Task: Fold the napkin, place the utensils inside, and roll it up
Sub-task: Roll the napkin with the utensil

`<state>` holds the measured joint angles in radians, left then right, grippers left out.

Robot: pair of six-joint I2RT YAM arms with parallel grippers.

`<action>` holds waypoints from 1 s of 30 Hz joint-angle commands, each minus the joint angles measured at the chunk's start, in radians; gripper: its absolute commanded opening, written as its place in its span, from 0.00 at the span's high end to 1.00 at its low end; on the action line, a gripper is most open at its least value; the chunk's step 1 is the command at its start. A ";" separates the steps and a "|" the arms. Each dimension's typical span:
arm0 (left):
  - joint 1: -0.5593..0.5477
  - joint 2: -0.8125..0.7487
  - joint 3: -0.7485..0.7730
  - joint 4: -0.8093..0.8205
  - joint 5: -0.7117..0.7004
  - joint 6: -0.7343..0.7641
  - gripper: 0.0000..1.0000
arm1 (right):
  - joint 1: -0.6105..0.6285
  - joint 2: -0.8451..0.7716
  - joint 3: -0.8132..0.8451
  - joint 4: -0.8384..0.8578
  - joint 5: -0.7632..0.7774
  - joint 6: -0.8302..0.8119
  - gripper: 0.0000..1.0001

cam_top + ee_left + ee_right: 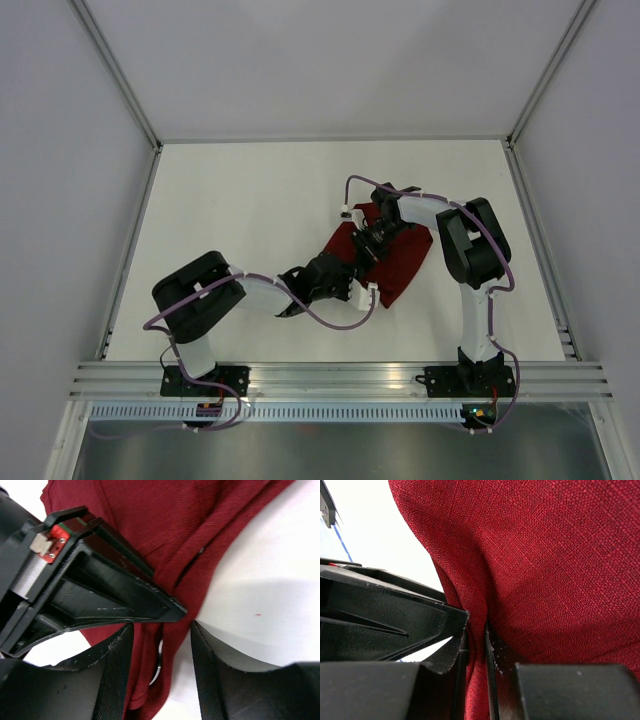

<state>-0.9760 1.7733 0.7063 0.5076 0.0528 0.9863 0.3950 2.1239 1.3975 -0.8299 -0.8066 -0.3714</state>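
The dark red napkin [405,262] lies bunched on the white table, right of centre. My right gripper [368,248] comes down on its left part and is shut on a raised fold of the cloth [560,555], pinched between the fingers [476,630]. My left gripper [352,286] is at the napkin's near-left edge. It is open [161,626], its two fingers straddling a rolled edge of the napkin [165,525] without pinching it. A thin curved sliver of metal utensil [159,661] shows inside that roll. The rest of the utensils is hidden.
The right gripper's black finger [125,595] crosses just above my left fingers, very close. White walls with metal frame posts [130,95] enclose the table on three sides. A rail [340,378] runs along the near edge.
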 commanded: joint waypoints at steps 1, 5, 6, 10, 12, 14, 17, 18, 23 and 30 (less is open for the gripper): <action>0.014 0.015 0.048 -0.010 0.016 0.064 0.45 | -0.002 0.062 -0.023 0.012 0.172 -0.052 1.00; 0.040 0.017 0.070 -0.073 0.047 0.064 0.44 | -0.002 0.067 -0.020 0.011 0.173 -0.054 0.99; 0.043 0.015 0.073 -0.089 0.053 0.063 0.44 | -0.004 0.065 -0.019 0.011 0.173 -0.054 1.00; 0.043 0.024 0.084 -0.135 0.068 0.052 0.45 | -0.002 0.070 -0.017 0.008 0.170 -0.055 1.00; 0.043 0.032 0.102 -0.181 0.082 0.043 0.47 | -0.004 0.068 -0.015 0.009 0.169 -0.055 1.00; 0.042 0.040 0.113 -0.208 0.091 0.040 0.53 | -0.002 0.068 -0.015 0.005 0.167 -0.058 1.00; 0.042 0.048 0.134 -0.241 0.101 0.028 0.65 | -0.002 0.062 -0.009 0.003 0.167 -0.061 0.99; 0.042 0.051 0.140 -0.262 0.105 0.019 0.68 | -0.004 0.061 -0.009 0.002 0.167 -0.063 0.99; 0.027 0.058 0.156 -0.311 0.107 -0.005 0.89 | -0.004 0.048 -0.009 0.000 0.175 -0.066 0.99; -0.009 0.071 0.196 -0.394 0.082 -0.109 0.98 | -0.005 -0.045 -0.009 0.018 0.211 -0.060 0.59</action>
<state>-0.9562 1.8072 0.8654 0.2131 0.1024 0.9810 0.3958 2.1067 1.4029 -0.8570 -0.7757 -0.3866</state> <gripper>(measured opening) 0.116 0.360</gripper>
